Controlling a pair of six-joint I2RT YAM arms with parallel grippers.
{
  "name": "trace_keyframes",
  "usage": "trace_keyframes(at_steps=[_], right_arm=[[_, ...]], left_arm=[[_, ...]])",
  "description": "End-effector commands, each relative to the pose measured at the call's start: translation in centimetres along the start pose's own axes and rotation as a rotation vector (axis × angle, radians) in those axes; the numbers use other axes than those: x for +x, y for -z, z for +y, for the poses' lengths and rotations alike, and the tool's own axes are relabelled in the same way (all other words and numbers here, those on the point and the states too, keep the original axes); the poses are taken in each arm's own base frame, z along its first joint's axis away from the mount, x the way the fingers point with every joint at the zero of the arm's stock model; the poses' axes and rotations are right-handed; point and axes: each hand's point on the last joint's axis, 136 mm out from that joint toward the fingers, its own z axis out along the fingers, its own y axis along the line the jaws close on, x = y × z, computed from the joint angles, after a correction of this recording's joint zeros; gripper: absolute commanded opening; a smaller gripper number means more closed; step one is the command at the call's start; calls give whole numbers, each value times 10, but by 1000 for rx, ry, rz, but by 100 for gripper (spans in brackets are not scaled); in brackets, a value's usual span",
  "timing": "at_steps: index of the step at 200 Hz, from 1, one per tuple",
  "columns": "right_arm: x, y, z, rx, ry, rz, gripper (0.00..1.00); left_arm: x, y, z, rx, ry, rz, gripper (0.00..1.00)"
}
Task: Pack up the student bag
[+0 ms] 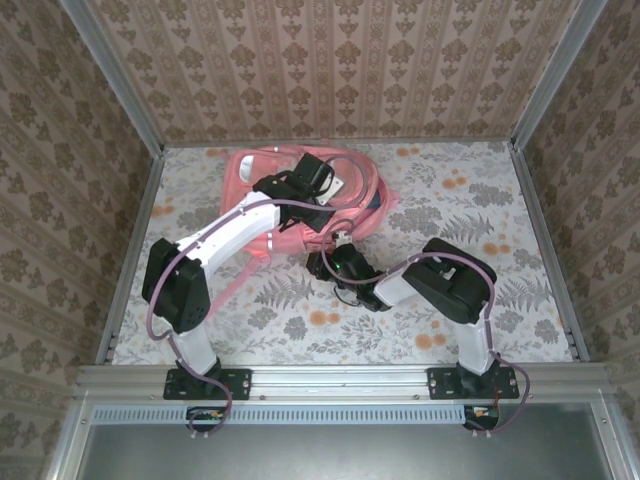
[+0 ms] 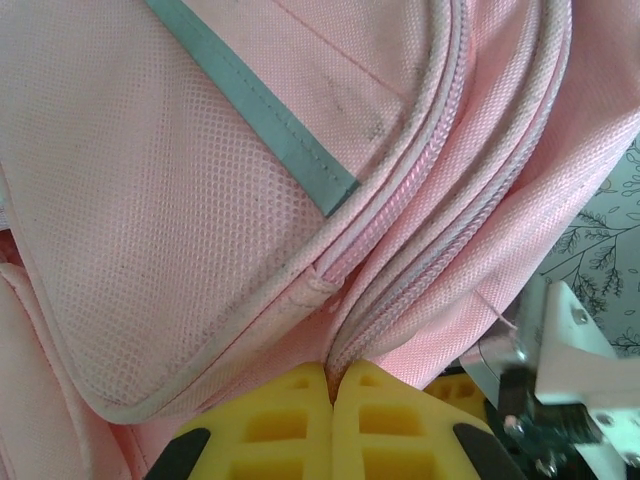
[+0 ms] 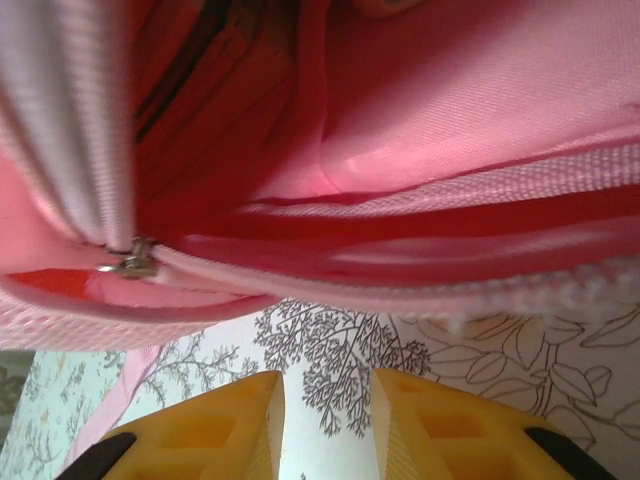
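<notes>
The student bag [image 1: 356, 192], pink with white-trimmed zippers, lies at the back middle of the table. My left gripper [image 1: 320, 214] reaches over it. In the left wrist view this gripper [image 2: 332, 386] is shut, with a fold of the student bag [image 2: 200, 200] beside a zipper line pinched between its yellow fingertips. My right gripper [image 1: 336, 252] sits at the bag's near edge. In the right wrist view it [image 3: 328, 400] stands open above the tablecloth, nothing between its fingers. Just beyond it the student bag [image 3: 450, 120] gapes open, with a metal zipper slider [image 3: 130, 262] at the left.
The table [image 1: 495, 261] has a leaf-and-flower cloth and is walled by patterned panels. Pink straps [image 1: 245, 165] loop out at the bag's left. A white and metal part of the other arm [image 2: 560, 370] shows close by at the lower right in the left wrist view.
</notes>
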Motion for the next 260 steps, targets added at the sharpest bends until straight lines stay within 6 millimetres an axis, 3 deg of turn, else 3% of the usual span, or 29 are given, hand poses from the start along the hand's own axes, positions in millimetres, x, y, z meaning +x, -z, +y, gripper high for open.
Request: trace_keyframes(at_steps=[1, 20, 57, 148, 183, 207, 246, 260], right_arm=[[-23, -7, 7, -71, -71, -102, 32], [-24, -11, 5, -102, -98, -107, 36], [-16, -21, 23, -170, -58, -53, 37], [-13, -22, 68, -335, -18, -13, 45], [-11, -26, 73, -337, -29, -14, 46], [-15, -29, 64, -282, -34, -31, 34], [-27, -21, 49, -244, -68, -82, 0], [-28, -13, 42, -222, -77, -101, 0]], left_arm=[[-20, 10, 7, 2, 75, -56, 0], [-17, 8, 6, 9, 82, -47, 0], [-15, 4, 2, 25, 98, -36, 0], [-13, 0, -1, 44, 127, -28, 0], [-12, -2, -2, 52, 139, -25, 0], [-12, -1, -3, 55, 141, -25, 0], [-8, -1, 0, 45, 147, -19, 0], [-7, -1, 1, 40, 148, -18, 0]])
